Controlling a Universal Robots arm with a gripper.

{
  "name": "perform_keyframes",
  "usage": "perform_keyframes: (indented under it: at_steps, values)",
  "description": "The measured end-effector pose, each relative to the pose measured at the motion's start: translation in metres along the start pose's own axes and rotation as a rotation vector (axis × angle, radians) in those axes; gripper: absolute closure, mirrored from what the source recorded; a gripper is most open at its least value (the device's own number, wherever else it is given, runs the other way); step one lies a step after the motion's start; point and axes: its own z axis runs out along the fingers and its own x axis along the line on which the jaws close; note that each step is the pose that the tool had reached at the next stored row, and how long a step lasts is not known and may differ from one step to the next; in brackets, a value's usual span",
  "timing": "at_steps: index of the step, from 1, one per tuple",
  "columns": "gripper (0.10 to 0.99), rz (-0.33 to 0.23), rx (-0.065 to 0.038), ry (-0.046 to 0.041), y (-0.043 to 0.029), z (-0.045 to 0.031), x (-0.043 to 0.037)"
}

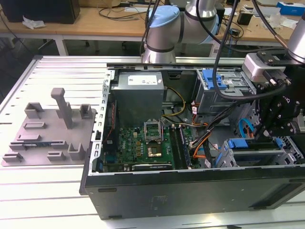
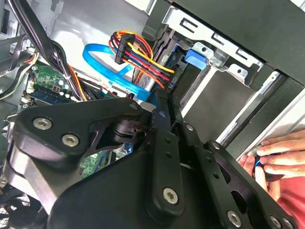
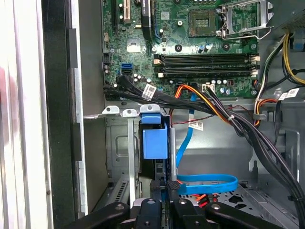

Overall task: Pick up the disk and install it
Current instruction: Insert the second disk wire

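The disk [image 3: 155, 138] stands on edge in a slot of the metal drive cage [image 3: 121, 157], its blue plastic frame showing at the near end. In the second wrist view the disk [image 2: 169, 71] shows as a grey slab with a blue tab. My gripper [image 3: 164, 187] is shut on the disk's edge, one black fingertip on each side. In the exterior view the gripper [image 1: 267, 136] hangs over the cage at the case's right end, right above the blue-framed disk [image 1: 245, 143].
The open computer case [image 1: 190, 191] holds a motherboard [image 1: 143, 148], a power supply [image 1: 140, 95] and a second cage [image 1: 219, 86]. Blue and orange cables [image 3: 205, 183] lie beside the slot. A person's hands are outside the case. A grey tray [image 1: 47, 133] with posts lies outside the case.
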Motion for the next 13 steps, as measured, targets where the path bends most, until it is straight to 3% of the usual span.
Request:
perform_keyframes:
  at_steps: [6, 8, 13]
  values:
    - [0.925, 0.0, 0.001, -0.0001, 0.0002, -0.0019, -0.0005]
    - [0.925, 0.0, 0.001, 0.0051, 0.0002, -0.0059, -0.0007]
    - [0.925, 0.0, 0.001, 0.0089, 0.0001, -0.007, -0.0006]
